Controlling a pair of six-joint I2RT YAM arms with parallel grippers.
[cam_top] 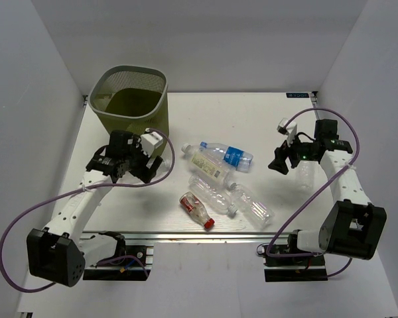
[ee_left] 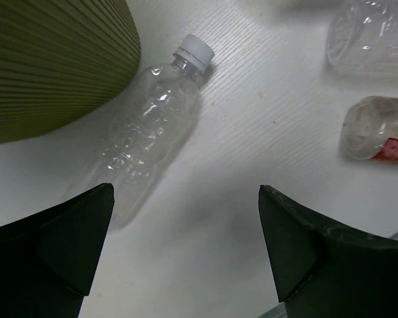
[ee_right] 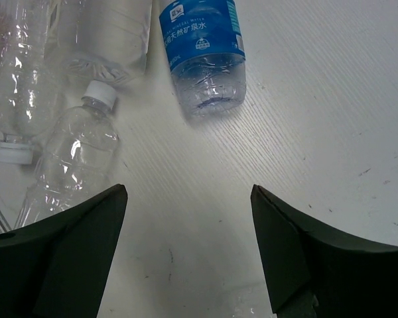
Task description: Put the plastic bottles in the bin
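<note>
The olive-green mesh bin (cam_top: 128,99) stands at the back left. My left gripper (cam_top: 148,172) is open and empty just in front of it. In the left wrist view (ee_left: 186,252) a plain clear bottle (ee_left: 152,126) with a white cap lies ahead of the fingers, beside the bin wall (ee_left: 53,59). A blue-labelled bottle (cam_top: 229,156), a cream-labelled bottle (cam_top: 209,167), two plain bottles (cam_top: 212,194) (cam_top: 252,204) and a red-capped bottle (cam_top: 197,210) lie mid-table. My right gripper (cam_top: 279,163) is open and empty to their right. Its wrist view (ee_right: 189,252) shows the blue-labelled bottle (ee_right: 202,46) ahead.
Another clear bottle (cam_top: 306,171) seems to lie under my right arm. White walls close the table at the left, back and right. The red-labelled bottle (ee_left: 378,132) lies at the right of the left wrist view. A metal rail (cam_top: 186,235) runs along the near edge.
</note>
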